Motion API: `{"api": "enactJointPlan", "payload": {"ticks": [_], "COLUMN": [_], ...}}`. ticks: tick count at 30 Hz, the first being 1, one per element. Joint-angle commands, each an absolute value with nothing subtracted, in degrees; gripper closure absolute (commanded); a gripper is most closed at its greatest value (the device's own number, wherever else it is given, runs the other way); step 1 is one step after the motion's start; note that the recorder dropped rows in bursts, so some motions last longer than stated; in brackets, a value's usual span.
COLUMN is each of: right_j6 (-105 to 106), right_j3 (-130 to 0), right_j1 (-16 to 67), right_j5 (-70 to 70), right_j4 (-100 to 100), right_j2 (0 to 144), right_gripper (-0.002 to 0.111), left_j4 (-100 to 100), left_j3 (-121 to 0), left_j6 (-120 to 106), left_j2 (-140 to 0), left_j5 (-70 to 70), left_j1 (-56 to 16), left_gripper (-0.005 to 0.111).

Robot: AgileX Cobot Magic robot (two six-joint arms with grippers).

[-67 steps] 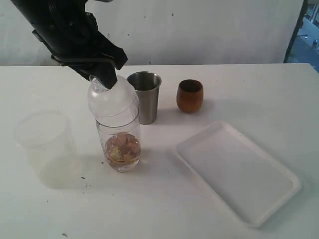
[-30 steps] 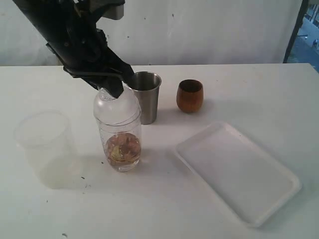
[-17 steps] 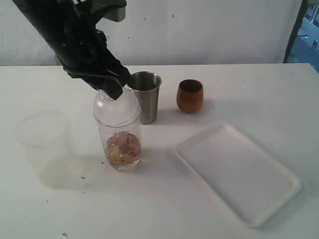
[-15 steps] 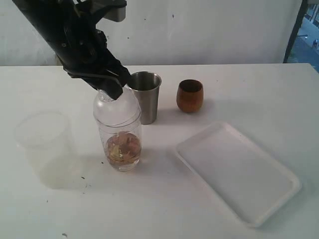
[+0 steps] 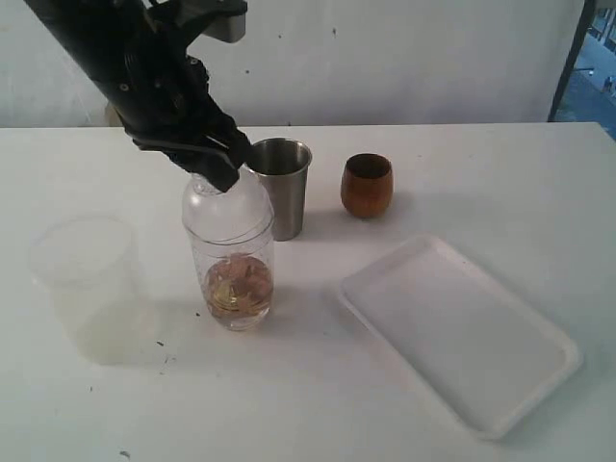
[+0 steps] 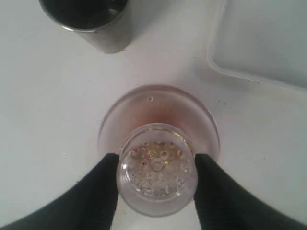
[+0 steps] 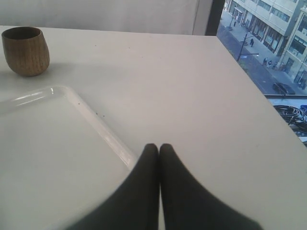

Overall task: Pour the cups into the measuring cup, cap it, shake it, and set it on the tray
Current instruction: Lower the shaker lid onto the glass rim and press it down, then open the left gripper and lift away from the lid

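The measuring cup [image 5: 234,279] stands left of centre on the table, with brownish contents at its bottom. The clear domed cap [image 5: 226,207] sits level on its rim. My left gripper [image 5: 214,173] comes down from the upper left and is shut on the cap's short neck [image 6: 157,167], one black finger on each side. The steel tumbler [image 5: 281,188] stands just behind the measuring cup, and the wooden cup [image 5: 367,185] is to its right. The white tray [image 5: 462,332] lies bare at the front right. My right gripper [image 7: 159,147] is shut on nothing, held back out of the fixed camera's view.
A wide frosted plastic cup [image 5: 87,279] stands at the front left, apart from the measuring cup. The table's right edge [image 7: 268,110] runs past the right gripper, with a window and street beyond. A white wall backs the table.
The cap, earlier held tilted over the measuring cup's mouth, has come down and now sits level on it. The left gripper keeps its hold. Over the last second almost nothing moves.
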State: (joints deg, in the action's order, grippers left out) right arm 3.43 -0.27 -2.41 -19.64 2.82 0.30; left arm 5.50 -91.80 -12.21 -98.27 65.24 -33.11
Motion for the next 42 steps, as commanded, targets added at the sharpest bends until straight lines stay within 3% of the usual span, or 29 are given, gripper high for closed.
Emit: {"api": "enactJointPlan", "payload": {"ticks": [1,5,25,30,33,36,42], "right_j6": [2.14,2.14,2.14,2.14,2.14,2.14,2.14], "right_j3": [0.0,0.0,0.0,0.0,0.0,0.0,0.0], "right_j1": [-2.84,-2.84,-2.84,-2.84,-2.84,-2.84,-2.84], "right_j5": [-19.46,-19.46,-19.46,-19.46,-19.46,-19.46,-19.46], "right_j4": [2.92,2.81,2.81,2.81,2.81,2.81,2.81], "right_j2": [0.0,0.0,0.0,0.0,0.0,0.0,0.0], "right_gripper": [0.108,0.108,0.108,0.108,0.108,0.108,0.108], "left_j4": [4.9,4.66,5.34,5.29,5.02,2.63,7.47], "left_j3": [-91.45,-91.45,-91.45,-91.45,-91.45,-91.1,-83.8], "left_j6": [-12.45,-12.45,-15.44,-15.33,-17.31,-19.57,-20.06], "left_j2": [-97.45,-97.34,-94.72,-92.17,-90.5,-88.42,-81.22], "left_j5": [64.8,65.96,58.75,56.93,60.25,63.76,56.87], "left_j1": [-33.31,-33.31,-33.31,-33.31,-33.31,-33.31,-33.31], "left_gripper": [0.061,0.041,0.042,0.06,0.078,0.105,0.107]}}
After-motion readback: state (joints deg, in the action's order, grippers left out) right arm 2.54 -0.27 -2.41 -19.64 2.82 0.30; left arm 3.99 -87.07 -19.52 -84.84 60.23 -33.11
